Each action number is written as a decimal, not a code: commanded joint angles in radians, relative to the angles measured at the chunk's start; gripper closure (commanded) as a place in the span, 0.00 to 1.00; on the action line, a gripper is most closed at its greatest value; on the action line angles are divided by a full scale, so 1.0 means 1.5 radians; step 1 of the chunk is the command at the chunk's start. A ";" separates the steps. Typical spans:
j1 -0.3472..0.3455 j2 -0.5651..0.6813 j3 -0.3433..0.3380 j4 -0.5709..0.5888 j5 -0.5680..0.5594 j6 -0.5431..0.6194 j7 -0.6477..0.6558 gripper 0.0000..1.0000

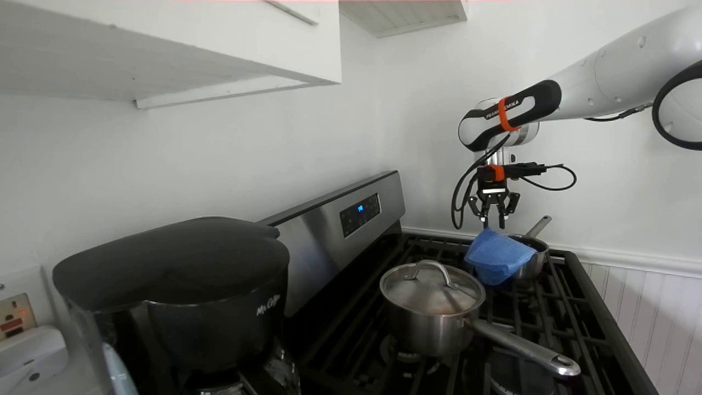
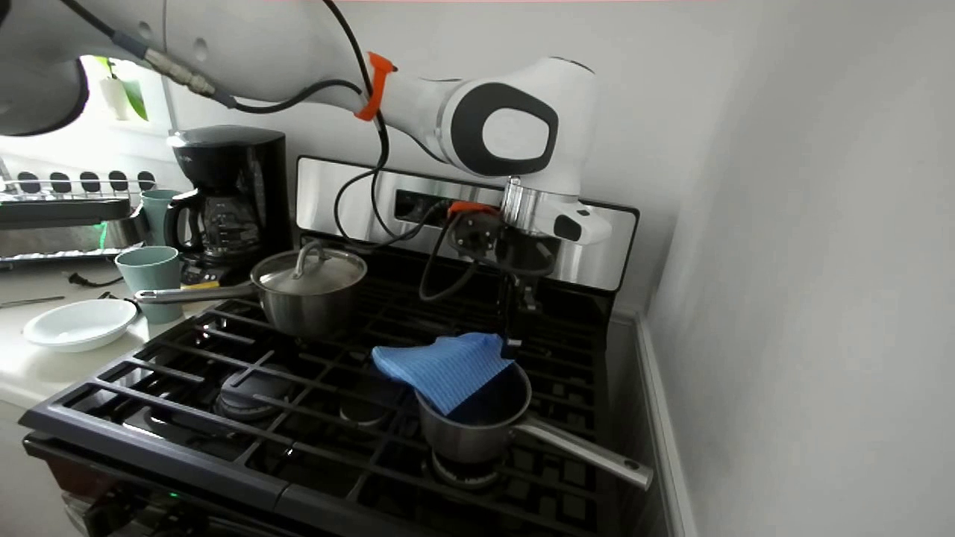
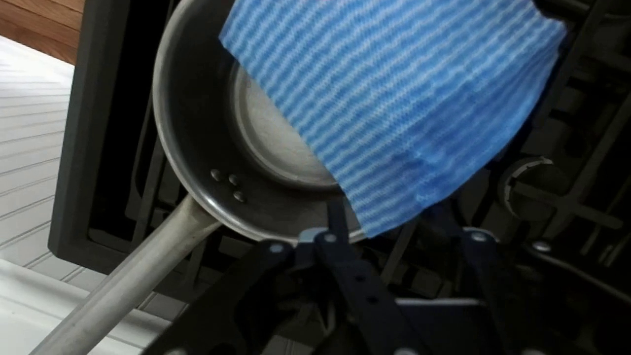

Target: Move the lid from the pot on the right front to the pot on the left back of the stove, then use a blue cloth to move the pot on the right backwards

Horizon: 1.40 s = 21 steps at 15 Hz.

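the stove carries two metal pots. the small pot stands near its front right corner, with a long handle reaching out over the right edge. the blue cloth lies across the small pot's opening and spills past the rim on the side away from that handle; in the wrist view part of the pot's floor and three rivets show beside the cloth.

the gripper points straight down just over the cloth. its two fingers are spread part way, with a plain gap between them and nothing pinched. in the wrist view a corner of the cloth comes close to that gap; whether a finger brushes it i cannot tell. the arm reaches in from the stove's front side.

the lid sits on the big pot, near the back left corner. along the back edge rises the control panel, blue figures glowing in its display.

past the left edge, the counter holds a black coffee maker, a green cup and a shallow white bowl.
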 commanded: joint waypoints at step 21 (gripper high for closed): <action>-0.001 -0.060 0.052 -0.070 0.069 -0.081 -0.082 0.00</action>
